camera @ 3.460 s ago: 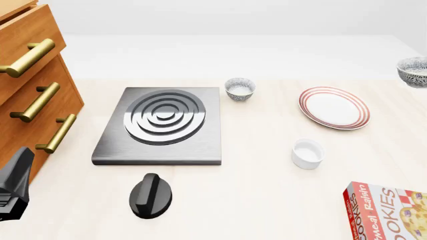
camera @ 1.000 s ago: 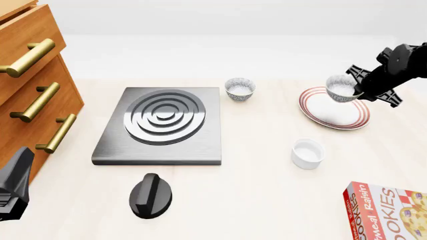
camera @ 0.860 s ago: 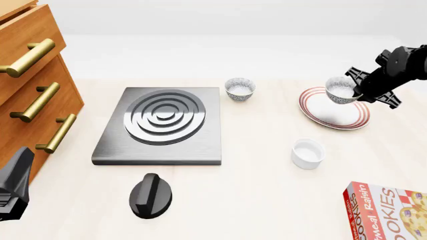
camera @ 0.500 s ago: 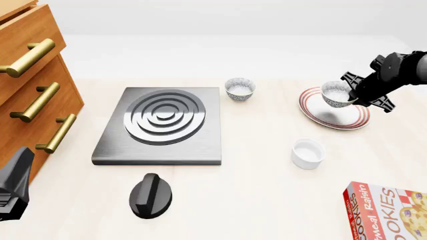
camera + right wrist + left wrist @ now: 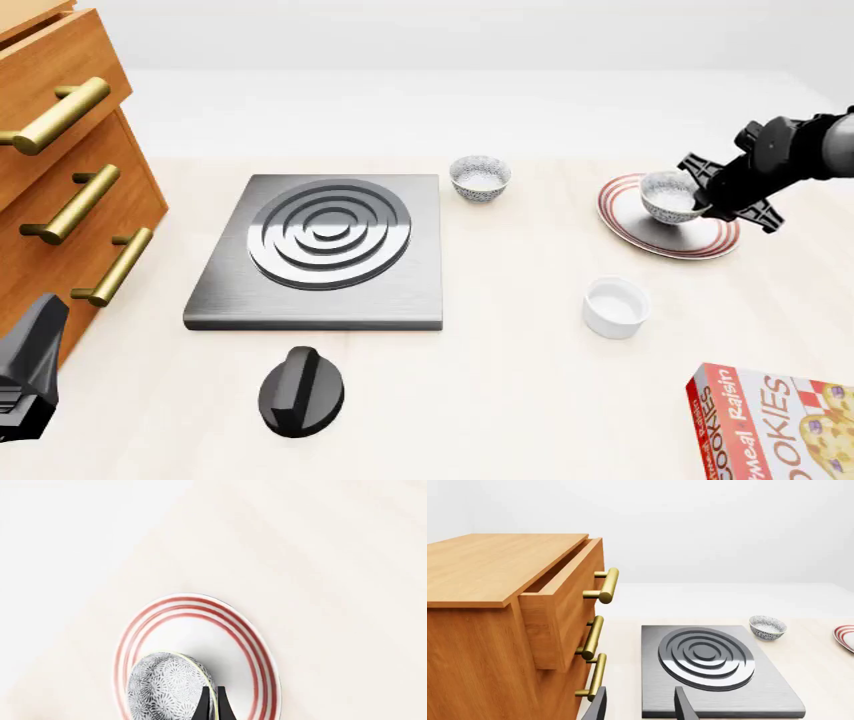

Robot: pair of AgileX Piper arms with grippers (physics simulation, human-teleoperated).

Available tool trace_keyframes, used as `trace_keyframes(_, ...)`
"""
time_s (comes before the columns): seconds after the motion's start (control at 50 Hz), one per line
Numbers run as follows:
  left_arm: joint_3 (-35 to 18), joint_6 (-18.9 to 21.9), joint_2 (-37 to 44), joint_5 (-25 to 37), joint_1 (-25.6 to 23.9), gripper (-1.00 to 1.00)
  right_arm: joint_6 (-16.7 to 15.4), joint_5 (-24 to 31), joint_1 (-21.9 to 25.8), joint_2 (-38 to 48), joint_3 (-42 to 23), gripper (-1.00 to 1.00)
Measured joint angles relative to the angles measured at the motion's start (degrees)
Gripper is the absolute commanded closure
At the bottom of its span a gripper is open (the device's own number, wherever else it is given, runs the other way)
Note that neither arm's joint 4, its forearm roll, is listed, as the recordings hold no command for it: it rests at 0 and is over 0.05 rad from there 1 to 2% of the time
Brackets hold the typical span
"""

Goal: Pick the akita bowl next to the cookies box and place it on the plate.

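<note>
Front view has our right hand (image 5: 697, 198) clamped on the rim of the akita bowl (image 5: 670, 196), one finger inside and one outside, holding it over the plate (image 5: 634, 232) at the far right of the tabletop (image 5: 534, 380). We cannot tell whether the bowl's base already touches the plate or hangs just above it. In the right wrist view the bowl (image 5: 168, 687) looks tilted, its patterned side turned toward the camera, and it sits toward one side of the plate's (image 5: 263, 650) ringed rim rather than at the centre. That is our main worry: if we let go while it leans, the bowl may tip, roll or skid onto the tabletop, and pulling the inner finger out at an angle could drag it along. We judge that levelling it and settling it fully should come before release. Both bowls appear to hold nothing: the carried one shows only its grey-speckled inside, as does its twin (image 5: 479, 177) beside the stove plate (image 5: 324, 252). A plain white cup (image 5: 615, 306) nearer us also looks unfilled, and the cookies box (image 5: 774, 420) lies well apart. Our left hand (image 5: 639, 707) rests idle with its fingers apart, holding nothing.
</note>
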Motion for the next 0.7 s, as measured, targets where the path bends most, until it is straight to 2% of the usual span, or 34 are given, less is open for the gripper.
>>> trace_keyframes(0.3, 0.00, 0.00, 0.00, 0.00, 0.00, -1.00, -0.33, -0.43, -0.38, 1.16, -0.54, 1.00)
trace_keyframes(0.32, 0.00, 0.00, 0.00, 0.00, 0.00, -1.00, -0.34, -0.47, -0.39, 1.18, -0.55, -1.00)
trace_keyframes(0.7, 0.00, 0.00, 0.00, 0.00, 0.00, -1.00, 0.04, -1.76, -0.61, -0.41, 1.54, -1.00)
